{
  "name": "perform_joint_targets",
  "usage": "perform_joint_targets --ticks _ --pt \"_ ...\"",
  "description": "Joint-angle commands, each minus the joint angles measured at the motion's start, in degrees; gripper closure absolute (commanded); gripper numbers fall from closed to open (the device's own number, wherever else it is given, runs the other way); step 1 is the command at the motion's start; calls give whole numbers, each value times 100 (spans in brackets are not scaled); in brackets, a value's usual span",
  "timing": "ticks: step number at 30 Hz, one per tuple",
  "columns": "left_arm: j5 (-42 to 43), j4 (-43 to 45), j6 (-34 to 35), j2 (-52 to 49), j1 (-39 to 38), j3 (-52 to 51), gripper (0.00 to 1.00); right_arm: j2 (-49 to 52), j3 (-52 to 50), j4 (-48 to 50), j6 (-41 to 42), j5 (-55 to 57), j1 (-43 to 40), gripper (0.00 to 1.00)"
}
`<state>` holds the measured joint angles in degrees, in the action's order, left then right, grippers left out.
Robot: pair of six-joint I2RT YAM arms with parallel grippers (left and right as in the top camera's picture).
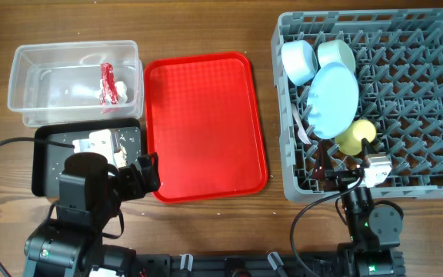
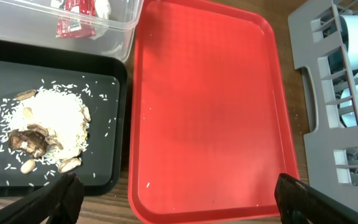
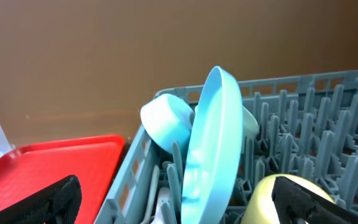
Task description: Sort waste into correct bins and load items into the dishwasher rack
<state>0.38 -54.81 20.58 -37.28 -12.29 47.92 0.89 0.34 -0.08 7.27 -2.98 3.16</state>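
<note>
Both open wide, the left pincer [image 2: 176, 191] hangs over the red tray [image 2: 210, 93] beside rice scraps [image 2: 58, 127] in the black tray [image 2: 122, 124]. The right pincer [image 3: 176, 194] is at the grey rack [image 1: 421, 92], which holds the plate [image 1: 335, 98], blue bowl [image 1: 298, 61], green bowl [image 1: 337, 52] and yellow cup [image 1: 356, 136]. The wrapper [image 1: 109, 81] and napkin [image 1: 123, 92] lie in the clear tub [image 1: 28, 77].

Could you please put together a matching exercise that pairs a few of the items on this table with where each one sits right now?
Things:
1. red sachet wrapper
2. rice scraps
3. light blue plate
4. red serving tray

Places:
A. standing on edge in the grey rack
B. on the black tray
C. lying between the black tray and the rack
D. inside the clear tub

Pairs: 1-D, 2-B, 3-A, 4-C.
</note>
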Motion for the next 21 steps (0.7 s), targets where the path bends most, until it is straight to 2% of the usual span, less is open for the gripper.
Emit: perform_joint_targets --ticks 1,19,21 --pt "22 15 -46 15 -20 -37 0 -55 -4 24 35 -138 -22 0" --pt "24 15 -46 15 -20 -37 0 -31 -4 22 39 -140 -22 0" --pt "-219 -28 -142 133 39 -68 0 -28 -4 22 37 -138 -22 0"
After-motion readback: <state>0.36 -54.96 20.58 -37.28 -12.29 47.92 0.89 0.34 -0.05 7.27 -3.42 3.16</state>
